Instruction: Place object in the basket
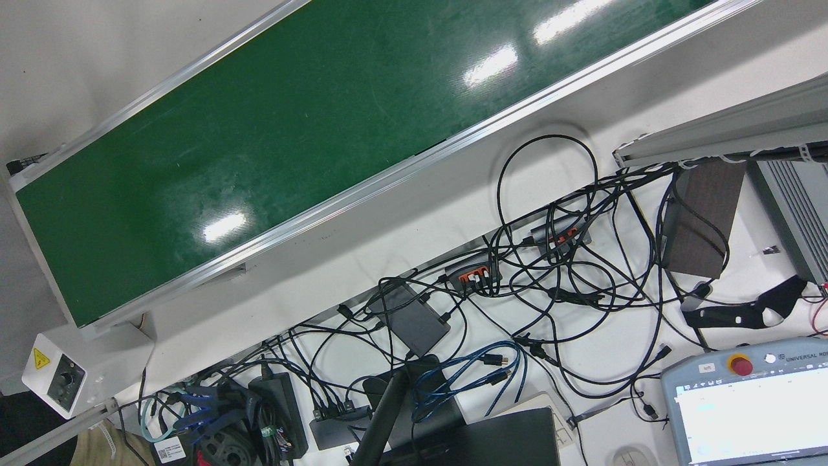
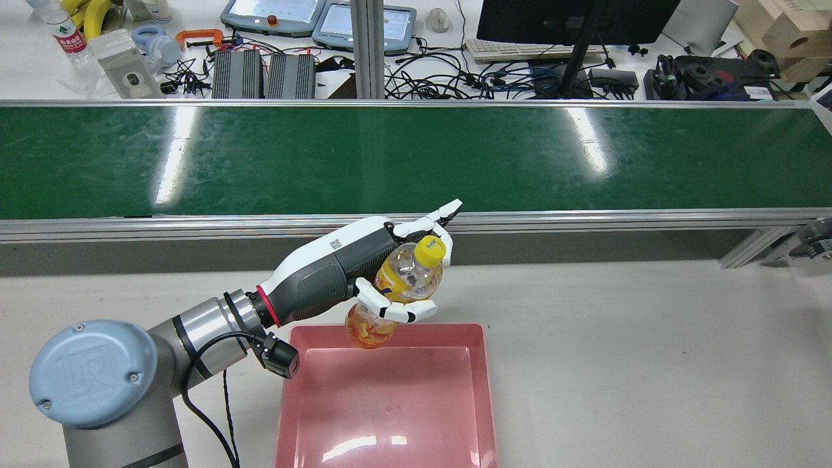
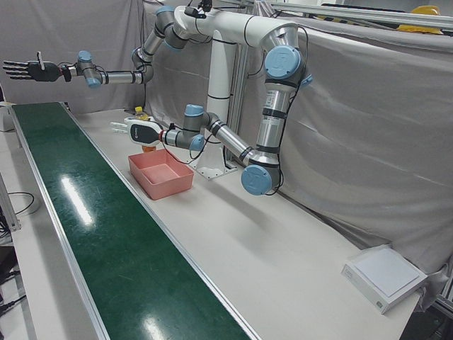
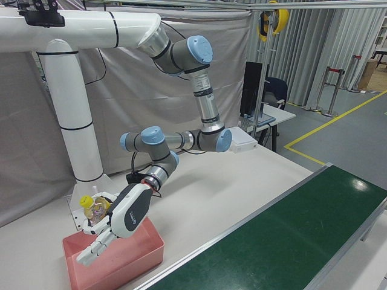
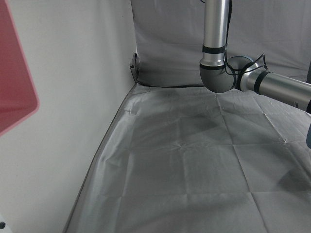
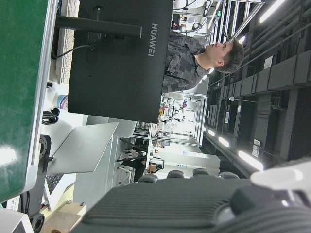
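Clearly, the left hand (image 2: pixel 364 266) was wrapped around a clear bottle (image 2: pixel 396 286) with a yellow cap and orange contents, its fingers (image 2: pixel 396 311) curled across the bottle's middle while others reached past the cap. The bottle hung tilted in that grasp, cap pointing away from the arm, its base just above the far rim of the pink basket (image 2: pixel 484 390). In the rear view the bottle's bottom overlapped that rim; whether it touched could not be told. The basket lay directly below and in front of the hand, on the pale table (image 2: pixel 650 364), with nothing inside it.

Beyond the hand ran the green conveyor belt (image 2: pixel 455 156), bare, edged by a metal rail. Past the belt sat a desk crowded with cables, a monitor (image 2: pixel 572 19) and teach pendants.

The right hand (image 3: pixel 28 70) was far off, raised high over the belt's end in the left-front view, fingers spread and holding nothing.
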